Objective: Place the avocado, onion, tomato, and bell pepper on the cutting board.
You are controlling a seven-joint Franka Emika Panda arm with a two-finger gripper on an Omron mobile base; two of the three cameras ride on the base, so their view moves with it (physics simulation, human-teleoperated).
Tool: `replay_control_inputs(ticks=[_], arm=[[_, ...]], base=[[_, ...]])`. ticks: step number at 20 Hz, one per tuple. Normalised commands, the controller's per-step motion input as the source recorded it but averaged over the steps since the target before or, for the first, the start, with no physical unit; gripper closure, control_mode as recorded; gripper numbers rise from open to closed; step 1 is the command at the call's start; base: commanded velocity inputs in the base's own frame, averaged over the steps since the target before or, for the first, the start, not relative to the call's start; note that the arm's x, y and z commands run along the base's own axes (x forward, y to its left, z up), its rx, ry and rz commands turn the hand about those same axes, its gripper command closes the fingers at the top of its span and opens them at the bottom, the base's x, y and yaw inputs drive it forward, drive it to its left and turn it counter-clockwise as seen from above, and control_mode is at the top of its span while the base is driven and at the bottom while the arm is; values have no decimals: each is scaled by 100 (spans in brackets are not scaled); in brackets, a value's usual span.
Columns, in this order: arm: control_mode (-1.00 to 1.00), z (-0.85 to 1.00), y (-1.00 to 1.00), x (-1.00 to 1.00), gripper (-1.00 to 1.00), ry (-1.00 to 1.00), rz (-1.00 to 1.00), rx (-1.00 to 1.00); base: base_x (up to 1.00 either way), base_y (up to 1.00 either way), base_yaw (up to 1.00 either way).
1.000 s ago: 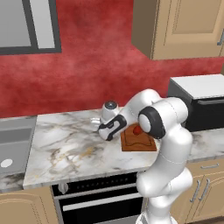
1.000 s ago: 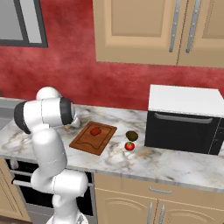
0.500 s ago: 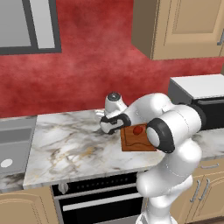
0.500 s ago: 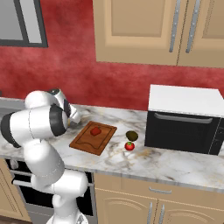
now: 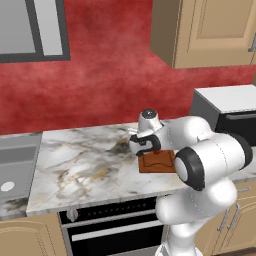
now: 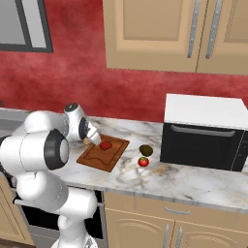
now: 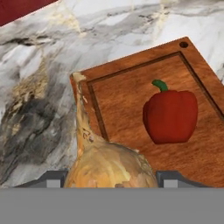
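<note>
The claw point(image 7: 111, 183) pinches the onion point(image 7: 109, 166) over the board's point(image 7: 131, 96) edge; released here, it could roll onto the table point(image 7: 35, 113).

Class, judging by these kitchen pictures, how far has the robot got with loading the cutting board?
Done: the dark red bell pepper lies on the reddish-brown wooden cutting board. In hand: the gripper holds the tan papery onion at the board's corner. Left: the dark green avocado and bright red tomato, on the counter.

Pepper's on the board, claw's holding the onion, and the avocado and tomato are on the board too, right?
Not quite. The right base view shows the avocado and tomato on the counter beside the board. The pepper is on it, and the claw holds the onion.
</note>
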Motion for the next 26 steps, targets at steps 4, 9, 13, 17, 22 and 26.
replay_control_inputs(ticks=[4,9,13,17,22,26], arm=[[-100,-3,-5,-1,100,0,-1,2],[-100,-18,-1,-1,100,5,0,0],[-100,-22,-1,-1,100,7,0,1],[-100,0,0,0,-100,2,0,0],[-100,8,-4,0,-100,0,0,0],[-100,20,-18,0,-100,1,-4,-2]], base=[[0,0,0],[0,0,0],[0,0,0],[0,0,0],[0,0,0],[0,0,0]])
